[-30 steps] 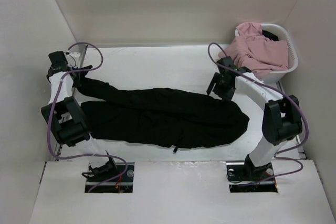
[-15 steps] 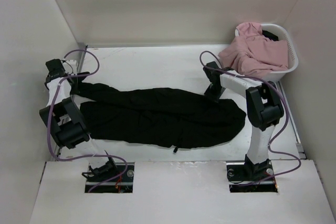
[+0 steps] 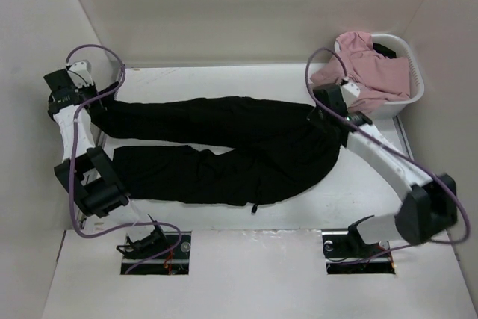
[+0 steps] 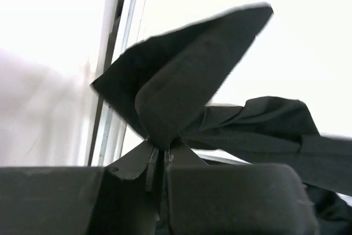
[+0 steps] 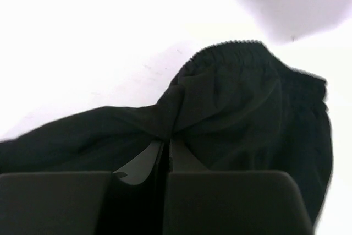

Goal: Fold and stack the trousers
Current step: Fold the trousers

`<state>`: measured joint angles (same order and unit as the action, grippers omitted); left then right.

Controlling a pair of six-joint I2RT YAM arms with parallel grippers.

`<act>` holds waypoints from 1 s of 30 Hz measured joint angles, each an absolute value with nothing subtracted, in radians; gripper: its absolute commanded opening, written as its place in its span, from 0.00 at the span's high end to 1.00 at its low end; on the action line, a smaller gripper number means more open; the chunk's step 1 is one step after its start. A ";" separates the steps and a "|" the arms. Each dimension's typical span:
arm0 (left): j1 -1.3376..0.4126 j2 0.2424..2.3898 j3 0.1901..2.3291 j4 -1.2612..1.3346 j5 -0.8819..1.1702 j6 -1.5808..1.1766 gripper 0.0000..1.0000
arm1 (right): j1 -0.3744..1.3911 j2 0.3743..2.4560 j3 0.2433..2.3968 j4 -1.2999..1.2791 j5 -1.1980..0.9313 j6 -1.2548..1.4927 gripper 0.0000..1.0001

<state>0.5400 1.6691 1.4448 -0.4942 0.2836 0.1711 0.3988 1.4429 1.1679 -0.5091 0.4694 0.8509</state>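
Observation:
The black trousers (image 3: 224, 147) lie lengthwise across the white table (image 3: 224, 84), waist to the right and legs to the left. The far leg is stretched taut between both grippers. My left gripper (image 3: 97, 108) is shut on that leg's cuff at the far left; in the left wrist view the cuff (image 4: 187, 86) fans up out of the closed left gripper (image 4: 160, 149). My right gripper (image 3: 328, 113) is shut on the waist; in the right wrist view the elastic waistband (image 5: 236, 53) bunches just beyond the closed right gripper (image 5: 166, 144). The near leg rests flat on the table.
A white basket (image 3: 409, 80) with pink garments (image 3: 366, 69) stands at the far right corner, just behind the right arm. White walls close in the table on the left, the right and the far side. A table rail (image 4: 113, 81) runs beside the left gripper.
The right gripper has closed on the waist and moved up and slightly back. The left gripper has pulled its cuff farther left and back, so the far leg is now stretched straight, apart from the near leg.

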 measured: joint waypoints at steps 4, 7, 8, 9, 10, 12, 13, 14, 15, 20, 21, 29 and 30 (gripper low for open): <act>0.543 1.586 1.344 -0.488 0.292 0.192 1.00 | 0.449 1.226 0.936 -0.443 0.506 0.917 0.46; 0.549 1.554 1.175 -0.486 0.265 0.249 1.00 | 0.451 1.221 0.828 -0.536 0.467 1.037 0.17; 0.550 1.555 1.113 -0.493 0.254 0.271 0.99 | 0.449 1.230 0.800 -0.580 0.443 1.080 0.08; 0.549 1.561 1.063 -0.507 0.242 0.288 0.99 | 0.448 1.231 0.775 -0.626 0.421 1.121 0.00; 0.549 1.563 1.017 -0.530 0.231 0.306 0.99 | 0.448 1.218 0.749 -0.673 0.401 1.156 0.00; 0.541 1.561 0.968 -0.574 0.211 0.335 0.99 | 0.448 1.151 0.721 -0.762 0.379 1.201 0.00; 0.533 1.558 0.962 -0.581 0.205 0.347 0.98 | 0.448 1.098 0.720 -0.798 0.376 1.215 0.00; 0.525 1.551 0.962 -0.582 0.199 0.358 0.98 | 0.443 1.044 0.726 -0.816 0.377 1.221 0.00; 0.519 1.538 0.962 -0.574 0.194 0.368 0.98 | 0.437 1.005 0.743 -0.830 0.377 1.219 0.00; 0.510 1.478 0.962 -0.550 0.187 0.387 0.98 | 0.364 1.094 0.986 -0.796 0.385 1.128 0.00; 0.510 1.475 0.962 -0.547 0.186 0.387 0.98 | 0.352 1.154 1.048 -0.778 0.385 1.113 0.00; 0.512 1.475 0.962 -0.536 0.181 0.386 0.98 | 0.315 1.777 1.516 -0.757 0.331 1.051 0.00; 0.512 1.475 0.962 -0.531 0.181 0.386 0.98 | 0.314 1.839 1.554 -0.766 0.324 1.045 0.00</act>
